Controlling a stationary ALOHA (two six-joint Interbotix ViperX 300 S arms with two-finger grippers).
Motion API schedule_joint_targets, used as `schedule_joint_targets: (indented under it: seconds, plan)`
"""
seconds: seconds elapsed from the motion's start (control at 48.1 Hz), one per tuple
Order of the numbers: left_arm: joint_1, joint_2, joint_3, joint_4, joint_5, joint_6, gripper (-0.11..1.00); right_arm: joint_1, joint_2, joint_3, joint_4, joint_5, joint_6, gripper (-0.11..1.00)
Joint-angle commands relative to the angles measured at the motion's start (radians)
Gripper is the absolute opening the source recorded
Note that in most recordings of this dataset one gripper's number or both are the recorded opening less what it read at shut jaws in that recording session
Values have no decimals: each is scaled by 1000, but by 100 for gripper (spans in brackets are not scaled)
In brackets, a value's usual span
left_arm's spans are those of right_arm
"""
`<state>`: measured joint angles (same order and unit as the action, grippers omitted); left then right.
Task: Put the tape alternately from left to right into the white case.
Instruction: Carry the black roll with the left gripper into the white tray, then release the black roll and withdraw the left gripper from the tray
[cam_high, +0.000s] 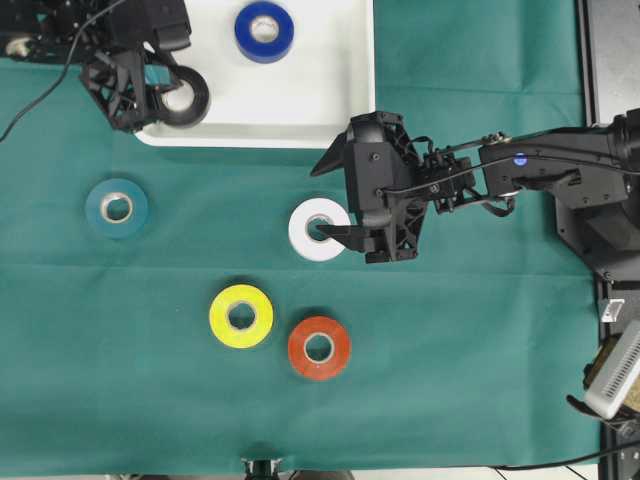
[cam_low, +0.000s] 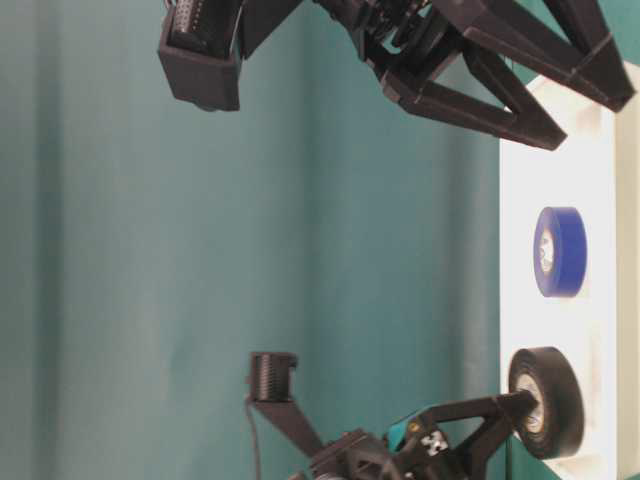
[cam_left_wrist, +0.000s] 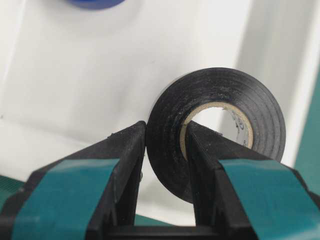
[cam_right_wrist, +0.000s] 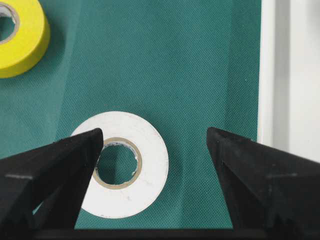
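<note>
Left tool (cam_high: 168, 93), upper left, is gripping the black ring-shaped tape roll (cam_high: 184, 97) by its wall over the shallow white plastic case (cam_high: 330, 100). Advisable: lower flat, release gently beside the blue tape roll (cam_high: 264, 30). Right tool (cam_right_wrist: 155, 145) is hanging wide open, empty, over the white tape roll (cam_right_wrist: 122, 165) at centre.

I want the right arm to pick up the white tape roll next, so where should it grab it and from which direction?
Grip the white tape roll across one side of its ring wall, one finger in the pale core, one outside. It lies flat on the green cloth, hole up, so come straight down from above. The right gripper hangs open over it, one of its fingers already above the core. That is likely the easiest hold.
</note>
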<state>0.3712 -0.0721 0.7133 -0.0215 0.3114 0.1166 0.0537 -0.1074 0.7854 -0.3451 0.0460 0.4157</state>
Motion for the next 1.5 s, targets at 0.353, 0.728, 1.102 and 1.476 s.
schedule_joint_targets:
  seconds: [0.353,0.728,1.102,1.476]
  plan:
    - [11,15,-40,2,-38,3,23,3,-15,-8,2,-8,2,84]
    - [11,15,-38,2,-55,2,38,3,-12,-9,2,-6,2,85]
    - [11,15,-34,0,-54,0,100,3,-11,-8,2,-8,2,84]
    - [3,11,-32,2,-52,0,100,3,-11,-9,2,-6,2,85]
